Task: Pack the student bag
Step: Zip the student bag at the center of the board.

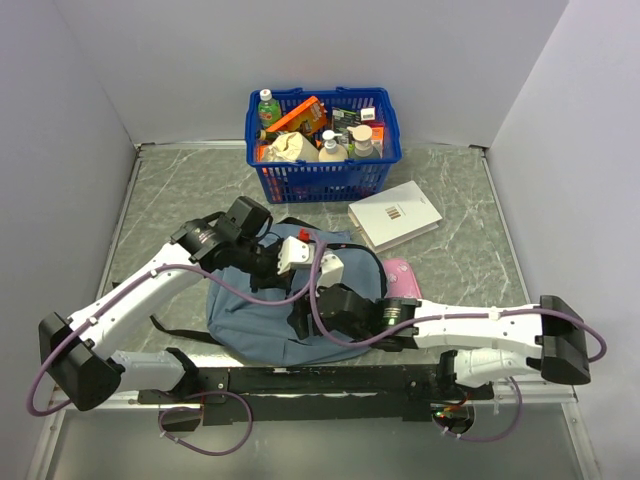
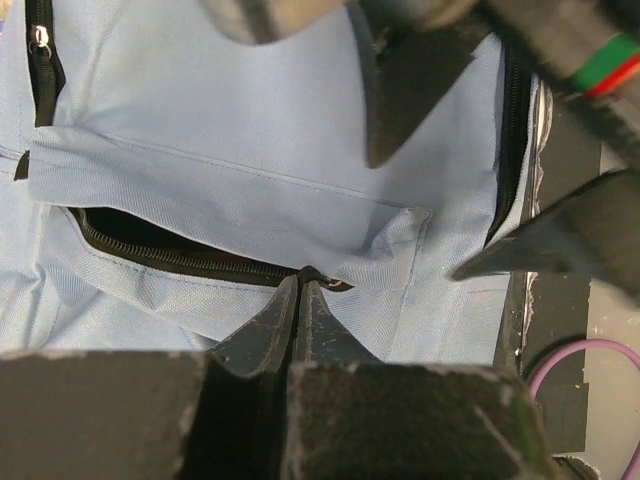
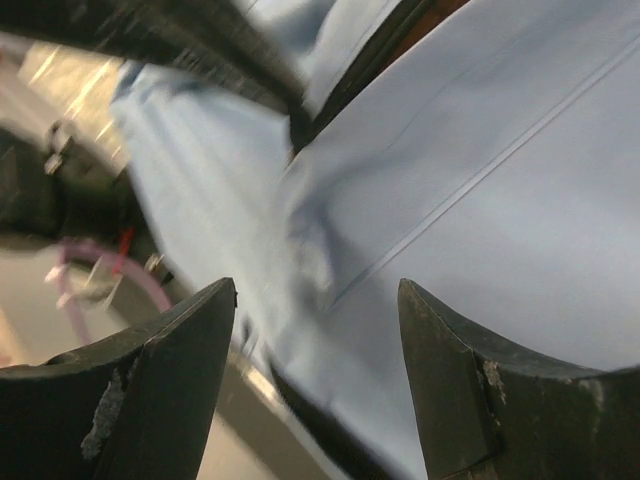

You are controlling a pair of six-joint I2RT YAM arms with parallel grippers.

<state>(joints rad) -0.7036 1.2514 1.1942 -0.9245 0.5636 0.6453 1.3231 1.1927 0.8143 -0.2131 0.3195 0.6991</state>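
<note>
The student bag, a soft grey-blue backpack, lies flat in the middle of the table. In the left wrist view its front pocket zip stands partly open, with a dark gap to the left of the zip pull. My left gripper is shut on that zip pull, and from above it hangs over the bag's middle. My right gripper is open just above the bag's fabric, with nothing between its fingers. Its fingertips show ahead in the left wrist view.
A blue plastic basket full of bottles and packets stands at the back. A white book lies right of the bag, and a pink pencil case sits against the bag's right side. Walls close in the left, right and back.
</note>
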